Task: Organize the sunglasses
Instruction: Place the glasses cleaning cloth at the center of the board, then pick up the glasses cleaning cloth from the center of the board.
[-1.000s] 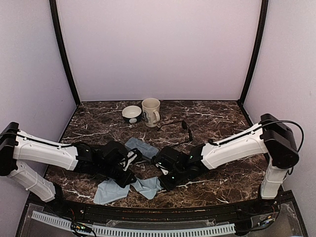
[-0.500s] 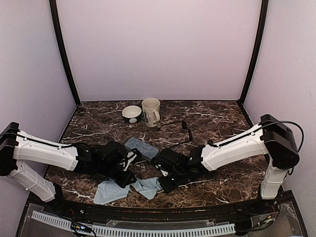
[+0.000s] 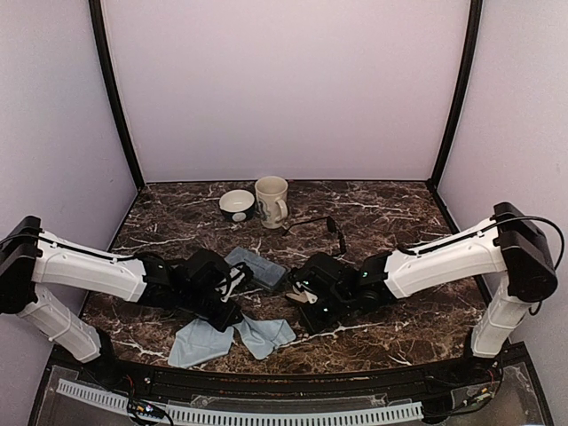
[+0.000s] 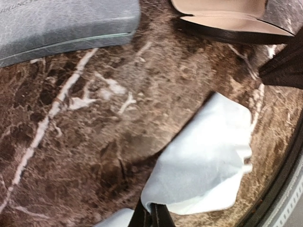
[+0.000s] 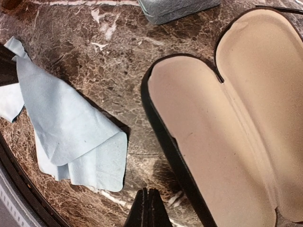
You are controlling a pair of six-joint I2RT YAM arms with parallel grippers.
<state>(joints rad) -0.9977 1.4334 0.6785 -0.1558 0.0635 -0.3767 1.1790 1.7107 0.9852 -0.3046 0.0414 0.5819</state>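
The thin black wire-framed sunglasses (image 3: 312, 225) lie on the marble behind the arms. The brownish pair is out of view. A black oval case (image 5: 227, 118) lies open, its beige lining up; it also shows in the left wrist view (image 4: 227, 19). My right gripper (image 5: 149, 208) is shut and empty just beside the case's near rim, low over the table (image 3: 310, 309). My left gripper (image 4: 151, 215) is shut on a corner of a light-blue cloth (image 4: 208, 156), to the left of the case (image 3: 231, 311).
The grey-blue hard case (image 3: 256, 268) lies shut between the arms, just behind them. A second light-blue cloth (image 3: 197, 343) lies near the front edge. A cream mug (image 3: 272, 201) and a small bowl (image 3: 237, 205) stand at the back.
My right arm has moved right and slightly back, and the black case now shows its beige lining. My left arm has barely moved.
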